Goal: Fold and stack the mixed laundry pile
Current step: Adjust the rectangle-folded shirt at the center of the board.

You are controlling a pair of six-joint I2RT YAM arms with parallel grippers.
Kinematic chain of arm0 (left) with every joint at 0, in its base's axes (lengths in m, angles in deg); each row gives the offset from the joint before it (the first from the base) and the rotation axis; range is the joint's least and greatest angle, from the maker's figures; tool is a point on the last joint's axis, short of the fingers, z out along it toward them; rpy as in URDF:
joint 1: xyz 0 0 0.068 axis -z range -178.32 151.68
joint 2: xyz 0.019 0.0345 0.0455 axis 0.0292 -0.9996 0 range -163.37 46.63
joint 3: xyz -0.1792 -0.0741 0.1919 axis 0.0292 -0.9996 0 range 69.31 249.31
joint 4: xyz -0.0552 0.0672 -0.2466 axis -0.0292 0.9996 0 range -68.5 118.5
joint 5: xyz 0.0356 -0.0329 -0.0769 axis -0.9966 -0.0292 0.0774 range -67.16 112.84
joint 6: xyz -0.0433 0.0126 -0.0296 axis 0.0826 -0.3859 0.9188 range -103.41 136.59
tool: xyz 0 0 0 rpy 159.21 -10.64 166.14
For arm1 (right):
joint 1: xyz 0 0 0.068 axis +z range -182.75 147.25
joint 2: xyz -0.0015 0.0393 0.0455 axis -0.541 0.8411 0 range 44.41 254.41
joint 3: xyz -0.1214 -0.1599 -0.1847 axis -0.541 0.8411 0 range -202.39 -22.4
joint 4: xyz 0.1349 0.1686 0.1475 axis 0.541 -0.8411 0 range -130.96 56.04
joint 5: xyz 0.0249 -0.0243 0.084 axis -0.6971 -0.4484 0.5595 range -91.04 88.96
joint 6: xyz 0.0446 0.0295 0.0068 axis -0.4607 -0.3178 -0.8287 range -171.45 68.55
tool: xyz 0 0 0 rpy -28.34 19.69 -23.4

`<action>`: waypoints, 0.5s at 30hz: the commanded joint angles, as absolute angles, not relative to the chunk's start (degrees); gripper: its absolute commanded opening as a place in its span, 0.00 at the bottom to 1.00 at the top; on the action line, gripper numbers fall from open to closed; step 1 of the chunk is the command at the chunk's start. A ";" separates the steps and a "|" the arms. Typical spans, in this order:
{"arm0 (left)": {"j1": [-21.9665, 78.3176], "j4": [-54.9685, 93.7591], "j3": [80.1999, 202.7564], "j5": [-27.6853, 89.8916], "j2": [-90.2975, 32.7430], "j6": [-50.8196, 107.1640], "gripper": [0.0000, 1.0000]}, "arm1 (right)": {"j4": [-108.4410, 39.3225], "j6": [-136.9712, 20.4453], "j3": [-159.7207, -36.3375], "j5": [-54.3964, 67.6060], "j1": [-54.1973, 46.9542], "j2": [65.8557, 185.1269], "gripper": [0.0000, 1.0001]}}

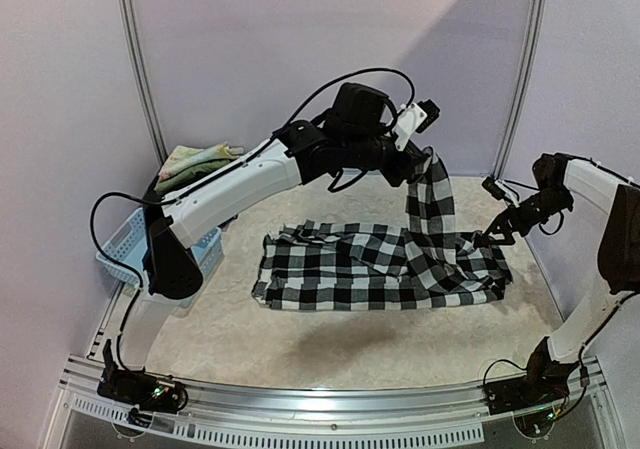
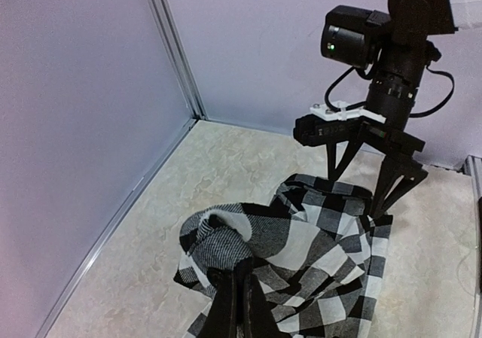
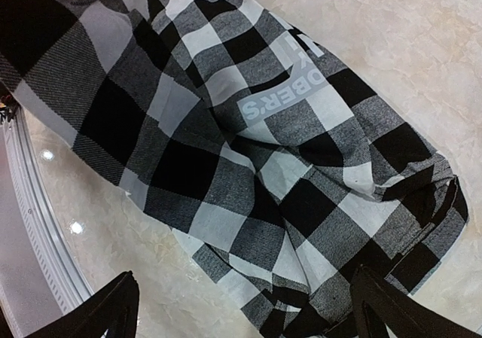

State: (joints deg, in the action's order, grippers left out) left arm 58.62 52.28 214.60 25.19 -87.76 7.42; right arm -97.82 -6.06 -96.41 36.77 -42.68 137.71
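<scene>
Checked shirt held up at one end
It is pinched by the left claw; the right claw is spread near the tabletop's right edge.

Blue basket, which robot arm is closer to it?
Left. The left arm passes right by the blue basket, its elbow beside it. The right arm stands on the far side, by the checked shirt.
</scene>
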 commanded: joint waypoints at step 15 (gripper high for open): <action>54.50 54.53 181.25 37.11 -67.50 -28.43 0.00 | -98.08 -1.80 -93.59 35.32 -43.10 141.55 0.99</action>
